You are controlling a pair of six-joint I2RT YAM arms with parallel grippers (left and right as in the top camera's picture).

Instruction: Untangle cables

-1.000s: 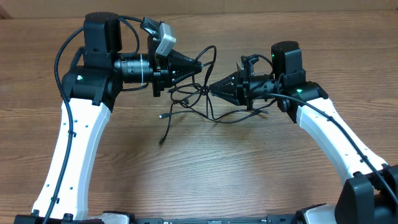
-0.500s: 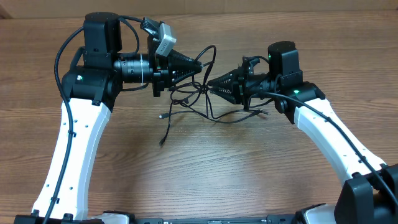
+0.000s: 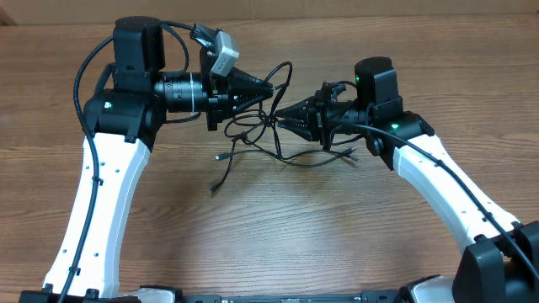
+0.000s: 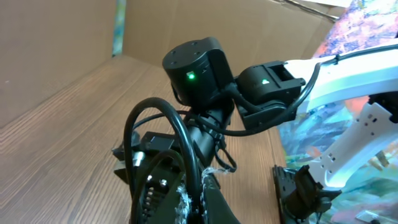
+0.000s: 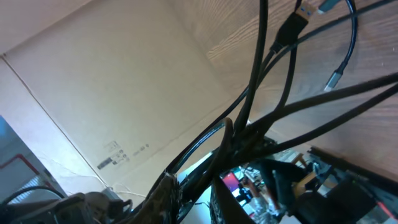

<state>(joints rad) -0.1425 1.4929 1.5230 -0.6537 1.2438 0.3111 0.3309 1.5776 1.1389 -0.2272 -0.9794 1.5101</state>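
Black cables (image 3: 261, 139) hang knotted above the bench (image 3: 295, 227).
My left gripper (image 3: 271, 87) sits at the cables' upper edge, jaws closed on a raised loop. The right gripper (image 3: 282, 116) noses into the cables' right side; its jaws stand slightly open.

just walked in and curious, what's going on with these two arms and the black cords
Two robot arms are working on a tangle of thin black cables above the wooden table. The left gripper is shut and seems to pinch a strand on one side; the right gripper reaches, slightly open, into the knot from the other. The cables are not yet untangled, and loose plug ends dangle above the table.
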